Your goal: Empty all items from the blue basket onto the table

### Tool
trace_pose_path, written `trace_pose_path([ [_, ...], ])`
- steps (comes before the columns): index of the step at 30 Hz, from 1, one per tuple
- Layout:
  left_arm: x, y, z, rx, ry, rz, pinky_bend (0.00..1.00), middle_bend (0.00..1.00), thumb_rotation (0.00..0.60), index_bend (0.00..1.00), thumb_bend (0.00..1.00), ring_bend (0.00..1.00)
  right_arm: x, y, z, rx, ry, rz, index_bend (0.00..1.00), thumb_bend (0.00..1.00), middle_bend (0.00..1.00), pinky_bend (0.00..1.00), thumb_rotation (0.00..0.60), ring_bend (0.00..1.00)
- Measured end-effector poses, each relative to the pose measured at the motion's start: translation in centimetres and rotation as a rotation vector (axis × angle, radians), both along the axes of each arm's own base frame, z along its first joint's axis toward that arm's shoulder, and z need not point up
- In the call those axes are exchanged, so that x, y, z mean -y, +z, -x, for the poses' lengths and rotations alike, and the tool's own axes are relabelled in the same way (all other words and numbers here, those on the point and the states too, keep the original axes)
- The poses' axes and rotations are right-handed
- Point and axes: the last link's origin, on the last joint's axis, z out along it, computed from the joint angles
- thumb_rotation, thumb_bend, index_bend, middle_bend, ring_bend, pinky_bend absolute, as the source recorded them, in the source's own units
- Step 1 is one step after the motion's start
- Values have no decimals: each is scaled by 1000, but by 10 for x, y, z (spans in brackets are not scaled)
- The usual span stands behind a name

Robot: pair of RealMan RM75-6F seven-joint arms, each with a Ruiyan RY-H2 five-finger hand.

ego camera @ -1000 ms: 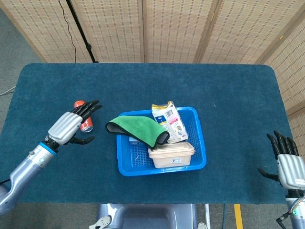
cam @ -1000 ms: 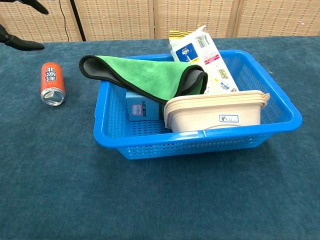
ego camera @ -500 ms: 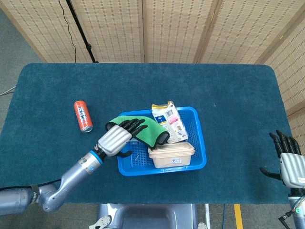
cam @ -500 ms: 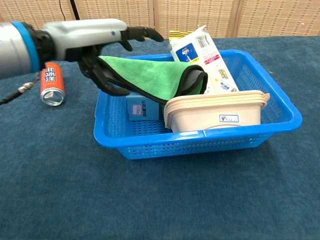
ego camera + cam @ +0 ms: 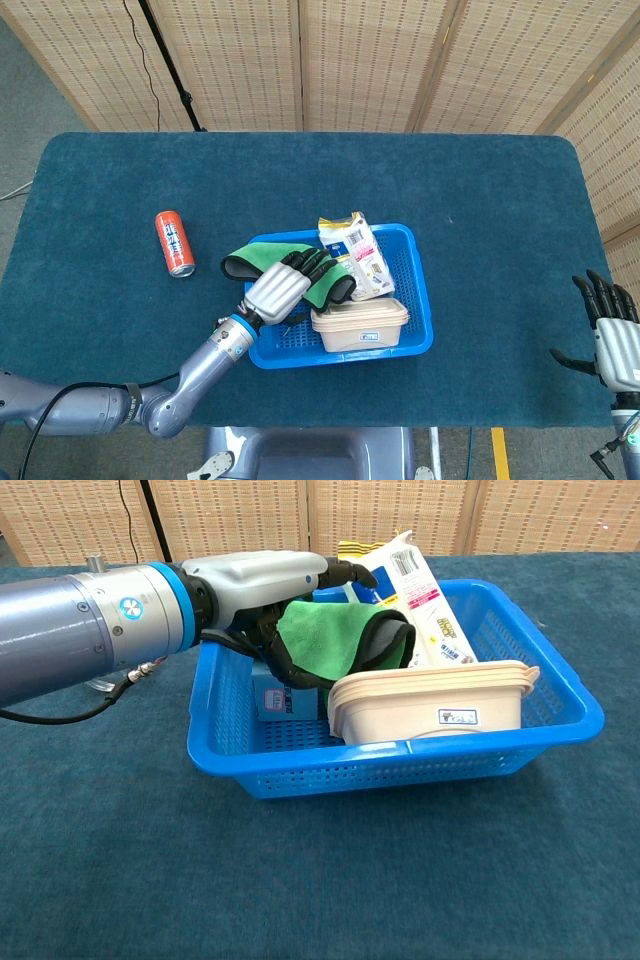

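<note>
Small red drink can lies on the table, left. Left hand over the blue plastic basket, fingers still open around the green black-edged cloth; firm grasp cannot be told. Right hand far right, fingers spread, holding nothing.

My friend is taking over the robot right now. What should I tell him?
Left hand: reaching into the blue basket, fingers still open around the green cloth; a firm grip isn't certain.
Right hand: open, holding nothing, at the table's right edge.
In the basket: the cloth, the beige lidded box, the white packet, and a small light-blue box under the cloth.
Done: the red can lies on the table.
Left: lift out everything in the basket, cloth first.
</note>
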Motion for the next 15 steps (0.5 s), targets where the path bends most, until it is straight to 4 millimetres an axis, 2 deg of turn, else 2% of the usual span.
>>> trace_pose_path([
  [5,-5,0,3,-13,14,-14,132,0,600,0,242,0,0,-1,0,1,-1,-4,0,0,0,0,600,0],
  [15,-14,-20,-2,-58,39,-29,138,0,600,6,245,0,2,-1,1,5,-9,-8,0,0,0,0,600,0],
])
